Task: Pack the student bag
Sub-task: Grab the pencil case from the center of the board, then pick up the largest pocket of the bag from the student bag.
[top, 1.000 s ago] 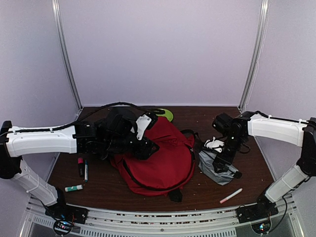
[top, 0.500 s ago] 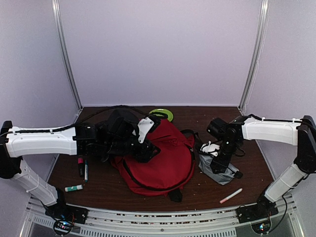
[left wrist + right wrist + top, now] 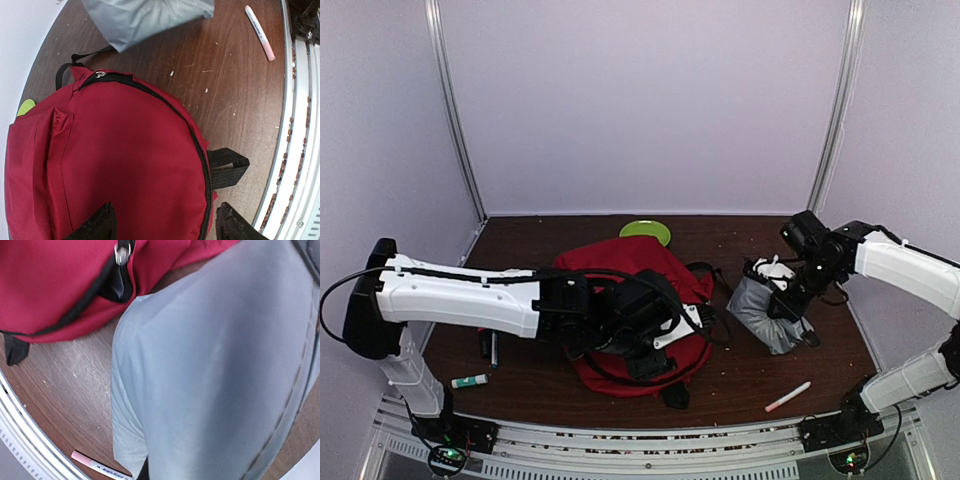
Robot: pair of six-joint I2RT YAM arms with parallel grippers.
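– Left tool [image 3: 164, 226] first: how does it stand?
– Spread wide, with nothing between its fingers [image 3: 97, 227]. It hangs right over the student bag [image 3: 645, 265], above the bag's near half, and its arm lies across the red fabric. In the left wrist view one fingertip is over the red panel. The other sits just outside the black zip line, near a black strap loop [image 3: 227, 167]. I cannot tell whether it touches the fabric.
– And the bag itself?
– It lies flat on the brown worktop [image 3: 740, 385], about the middle, between the two arms.
– What about the right tool [image 3: 782, 290]?
– It is off to the bag's right, pinching the top of a grey pouch [image 3: 762, 318]. The pouch stands up on end, its lower part at the worktop, just beside the bag's right edge.
– Is there any writing?
– There is dark print on the barrel of the marker [image 3: 97, 466], too small to read.
– Counts?
– One bag and one pouch. One pink-capped marker lies near the front edge, and one green disc [image 3: 645, 231] lies behind the bag. One white stick with a green cap [image 3: 470, 381] lies at the front left.
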